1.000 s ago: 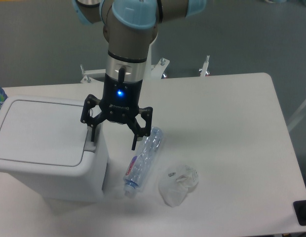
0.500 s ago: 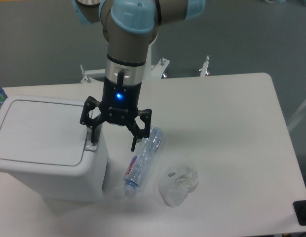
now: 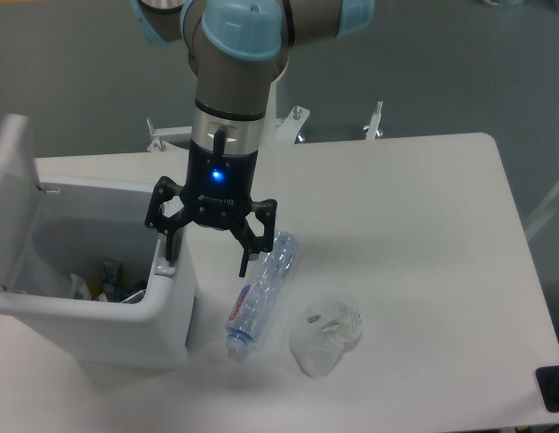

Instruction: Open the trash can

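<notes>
Trash can (image 3: 162, 311): at the table's left edge, lid (image 3: 13, 203) swung upright, interior and litter exposed; opening judged done. Gripper (image 3: 207, 257): fingers spread wide, holding nothing, one finger (image 3: 170, 245) at the can's right rim; only withdrawal appears left

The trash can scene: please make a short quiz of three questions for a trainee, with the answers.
1. True or false: the lid of the trash can is up.
2. Which finger of the gripper is at the can's button edge: (a) the one toward the can, (b) the one toward the bottle?
3. Name what lies on the table to the right of the bottle.

Key
1. True; the lid stands up at the can's left side and the inside shows.
2. (a)
3. A crumpled clear bag.
</notes>
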You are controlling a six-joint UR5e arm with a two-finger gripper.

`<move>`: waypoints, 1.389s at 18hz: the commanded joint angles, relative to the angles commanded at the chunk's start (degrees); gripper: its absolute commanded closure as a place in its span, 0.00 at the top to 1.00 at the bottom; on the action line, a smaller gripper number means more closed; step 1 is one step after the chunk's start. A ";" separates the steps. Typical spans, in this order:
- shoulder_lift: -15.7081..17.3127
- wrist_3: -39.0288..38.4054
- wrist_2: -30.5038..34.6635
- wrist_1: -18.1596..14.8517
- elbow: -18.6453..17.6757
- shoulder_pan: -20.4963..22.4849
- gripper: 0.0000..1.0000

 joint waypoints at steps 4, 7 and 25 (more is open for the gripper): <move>-0.09 0.00 0.09 0.96 0.44 0.09 1.00; -0.26 1.13 1.75 2.19 0.27 1.40 1.00; -11.78 33.28 15.54 2.29 -2.18 21.18 1.00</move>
